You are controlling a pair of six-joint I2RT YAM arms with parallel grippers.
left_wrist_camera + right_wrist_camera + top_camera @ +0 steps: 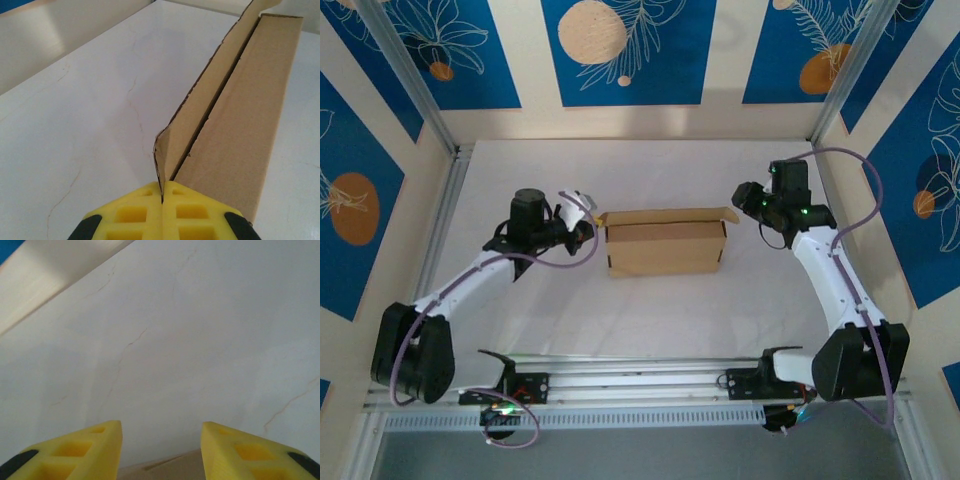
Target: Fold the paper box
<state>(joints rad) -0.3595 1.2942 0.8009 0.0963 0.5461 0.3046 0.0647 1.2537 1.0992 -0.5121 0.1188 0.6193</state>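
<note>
Brown paper box (665, 248), flap corner pinched by the closed left gripper (162, 189); right gripper (161, 437) open, empty. Pulling hard may tear the flap.

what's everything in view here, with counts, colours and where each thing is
paper box: one, brown, mid-table, top flap raised
table: one, white, under everything
wall panels: several, blue with cream prints, around the table
frame posts: two, silver, back corners
rail: one, silver, near edge
arms: two, white and black, either side of the box
left fingers: yellow, shut on the box's left-end flap
right fingers: yellow, open, by the box's right end
</note>
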